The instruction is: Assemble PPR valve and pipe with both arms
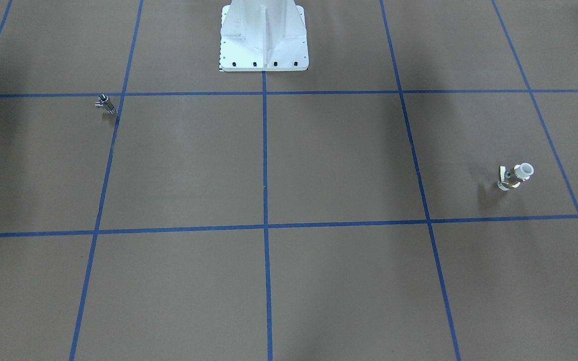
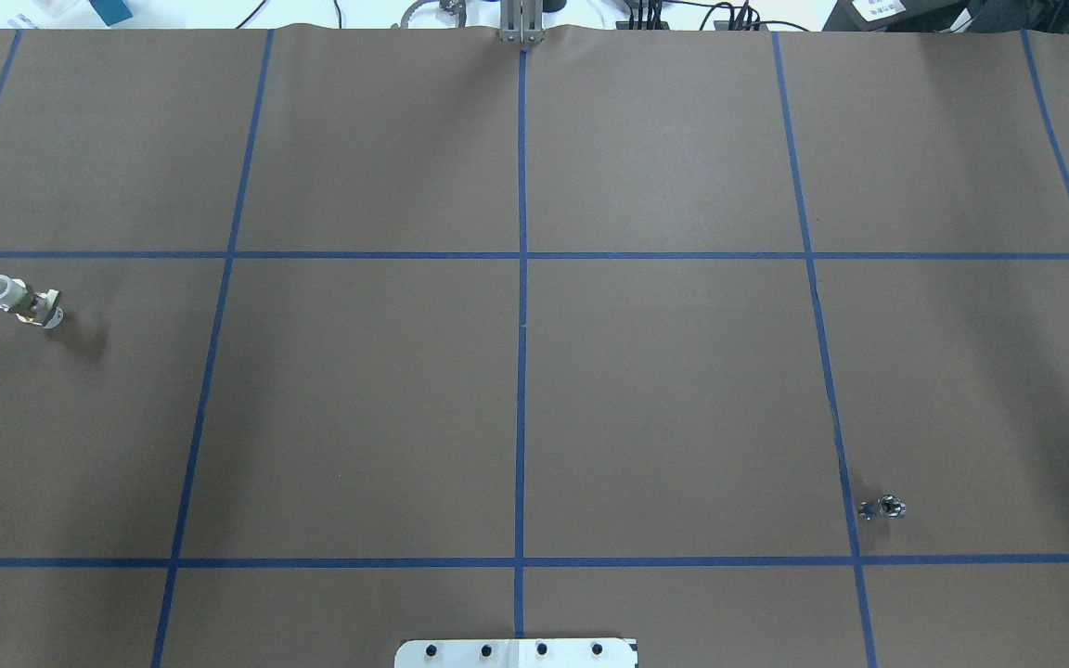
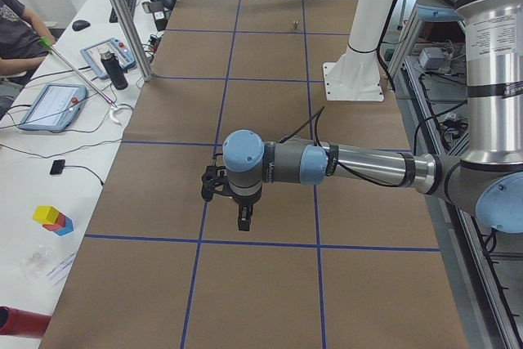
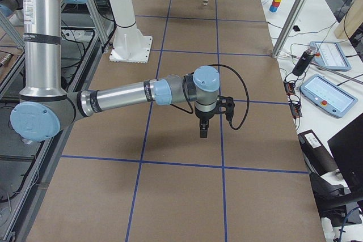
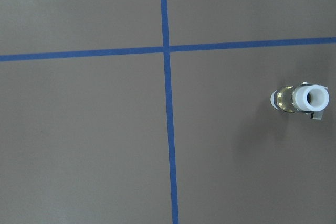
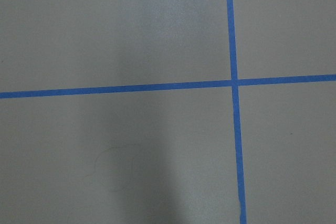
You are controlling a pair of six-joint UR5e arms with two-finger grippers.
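No writing, label, brand, number or sign is legible on anything in these views.

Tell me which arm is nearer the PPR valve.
Left. The left arm hangs near the PPR valve, which shows in its wrist view; the right arm hangs at the opposite end of the table.

A robotics lab: tape-gridded table (image 2: 358,417), teach pendants (image 4: 328,96) alongside.
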